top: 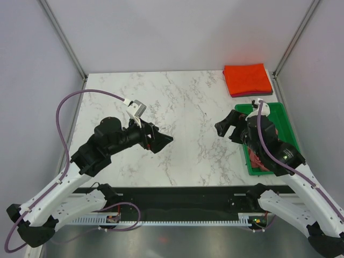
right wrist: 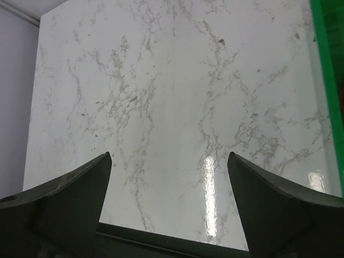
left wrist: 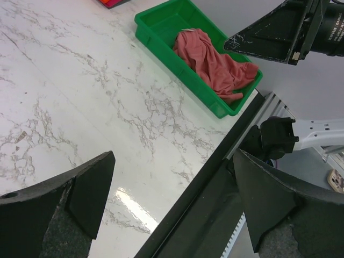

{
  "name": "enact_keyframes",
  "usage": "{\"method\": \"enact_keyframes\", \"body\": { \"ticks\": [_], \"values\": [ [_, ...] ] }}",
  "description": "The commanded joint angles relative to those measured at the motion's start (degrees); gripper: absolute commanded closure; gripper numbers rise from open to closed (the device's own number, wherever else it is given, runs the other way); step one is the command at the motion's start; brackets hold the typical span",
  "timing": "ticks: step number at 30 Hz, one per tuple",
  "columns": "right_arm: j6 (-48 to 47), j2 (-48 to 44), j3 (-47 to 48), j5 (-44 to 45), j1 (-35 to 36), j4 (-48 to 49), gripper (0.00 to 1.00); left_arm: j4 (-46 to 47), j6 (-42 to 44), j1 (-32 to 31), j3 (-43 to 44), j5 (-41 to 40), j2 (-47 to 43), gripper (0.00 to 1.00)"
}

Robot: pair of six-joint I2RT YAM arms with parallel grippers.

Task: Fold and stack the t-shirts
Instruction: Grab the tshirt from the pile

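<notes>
A crumpled dusty rose-red t-shirt (left wrist: 215,62) lies in the green tray (left wrist: 161,24) at the right; in the top view it (top: 259,161) is mostly hidden under my right arm. A folded orange-red t-shirt (top: 246,78) lies on a folded dark maroon one (top: 252,94) at the far right corner. My left gripper (top: 161,141) is open and empty over the table's middle left. My right gripper (top: 224,127) is open and empty just left of the tray (top: 279,110). The wrist views show each pair of jaws wide apart over bare marble.
The marble table (top: 177,107) ends at a black front rail (left wrist: 215,177). Grey walls and metal frame posts (top: 63,37) close in the sides and back. The tray's edge (right wrist: 328,70) shows at the right of the right wrist view.
</notes>
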Motion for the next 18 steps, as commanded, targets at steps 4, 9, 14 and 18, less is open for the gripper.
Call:
{"method": "enact_keyframes", "body": {
  "ticks": [4,9,14,18],
  "values": [
    [2.0,3.2,4.7,18.9,0.0,-6.2,0.02,-0.7,1.5,-0.2,-0.2,0.1,0.3,0.01],
    [0.6,19.7,8.9,29.6,-11.4,-11.1,0.02,-2.8,3.9,-0.2,-0.8,-1.1,0.2,0.02],
    [1.0,28.2,8.2,20.8,-36.4,-6.1,0.03,-3.3,6.0,-0.2,-4.7,-6.1,-0.4,0.03],
    [2.1,34.2,1.9,8.3,-45.6,1.7,0.07,-3.3,6.9,-0.2,-6.6,-7.6,-1.8,0.02]
  ]
}}
